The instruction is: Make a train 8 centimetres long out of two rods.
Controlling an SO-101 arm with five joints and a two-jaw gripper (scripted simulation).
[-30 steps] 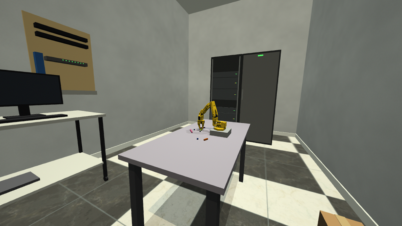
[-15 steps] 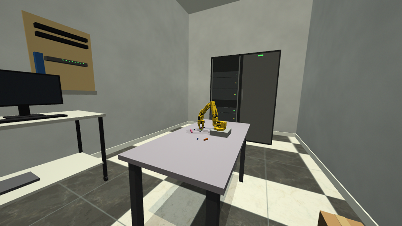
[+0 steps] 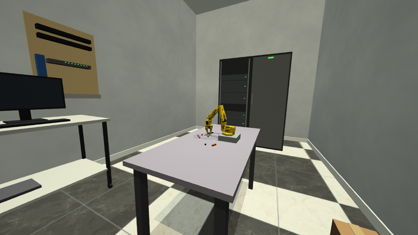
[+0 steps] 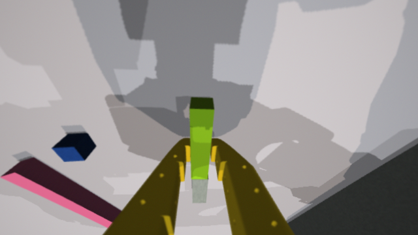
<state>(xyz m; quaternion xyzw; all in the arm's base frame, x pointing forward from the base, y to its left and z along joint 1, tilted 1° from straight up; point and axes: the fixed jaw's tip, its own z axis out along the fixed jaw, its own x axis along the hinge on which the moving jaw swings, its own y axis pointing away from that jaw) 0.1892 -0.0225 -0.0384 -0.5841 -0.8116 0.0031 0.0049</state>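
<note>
Firmly, the lime rod (image 4: 201, 140) is clamped between the jaws of the gripper (image 4: 200, 163), its far end projecting beyond them. Beneath the jaws a grey rod (image 4: 199, 190) is seen; left of them lie a blue rod (image 4: 74, 147) and a pink rod (image 4: 62, 196).

Bright, even room light, with sunlit patches striping the floor (image 3: 295, 196). Wrist view's soft, and blocky layered shadows cover the table (image 4: 310, 65).
</note>
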